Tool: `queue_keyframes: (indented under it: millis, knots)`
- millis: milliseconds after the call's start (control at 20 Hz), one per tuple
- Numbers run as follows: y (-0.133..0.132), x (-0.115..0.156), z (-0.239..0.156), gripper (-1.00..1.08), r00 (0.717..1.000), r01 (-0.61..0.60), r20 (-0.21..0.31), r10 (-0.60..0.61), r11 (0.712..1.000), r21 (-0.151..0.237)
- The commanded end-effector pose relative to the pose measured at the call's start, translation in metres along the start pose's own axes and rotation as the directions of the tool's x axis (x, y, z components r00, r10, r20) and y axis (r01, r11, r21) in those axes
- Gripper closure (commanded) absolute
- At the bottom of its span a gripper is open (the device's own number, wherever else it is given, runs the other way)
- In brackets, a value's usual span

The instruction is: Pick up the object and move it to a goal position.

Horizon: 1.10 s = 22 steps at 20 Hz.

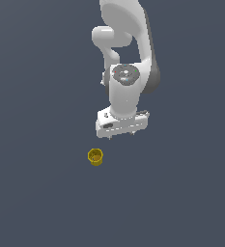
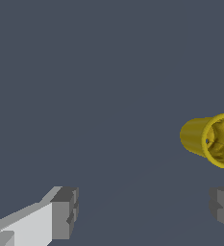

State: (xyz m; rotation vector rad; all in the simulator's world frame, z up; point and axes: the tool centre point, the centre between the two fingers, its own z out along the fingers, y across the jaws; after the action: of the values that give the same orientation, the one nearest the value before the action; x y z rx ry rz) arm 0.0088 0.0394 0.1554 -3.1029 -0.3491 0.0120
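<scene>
The object is a small yellow cup with a hollow top, standing on the dark grey floor. In the exterior view it lies below and a little to the left of the white arm's hand. My gripper hangs above the floor, apart from the cup, with only short finger stubs showing under the hand. The wrist view shows the cup at the frame's edge, partly cut off, its open mouth facing the camera. My gripper is open, its two grey fingertips wide apart with nothing between them.
The white arm rises toward the top of the exterior view. A plain dark grey floor surrounds everything.
</scene>
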Motion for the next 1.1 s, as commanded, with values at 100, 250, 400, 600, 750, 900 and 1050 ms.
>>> queue_keyframes:
  millis: [100,250,400,600,750,900,1050]
  knots:
    - [0.021,0.007,0.009,-0.92,0.997,0.079,0.0,-0.079,0.997,-0.004]
    - [0.038,0.011,0.016,-0.92,0.99,0.14,-0.001,-0.14,0.99,-0.008]
    - [0.055,0.015,0.024,-0.92,0.98,0.2,0.0,-0.2,0.98,-0.01]
    - [0.077,0.019,0.034,-0.92,0.961,0.278,0.001,-0.278,0.961,-0.014]
    - [0.092,0.021,0.04,-0.92,0.945,0.327,0.001,-0.327,0.945,-0.016]
    - [0.104,0.023,0.046,-0.92,0.931,0.366,0.002,-0.366,0.93,-0.018]
    - [0.113,0.023,0.05,-0.92,0.918,0.396,0.003,-0.396,0.918,-0.019]
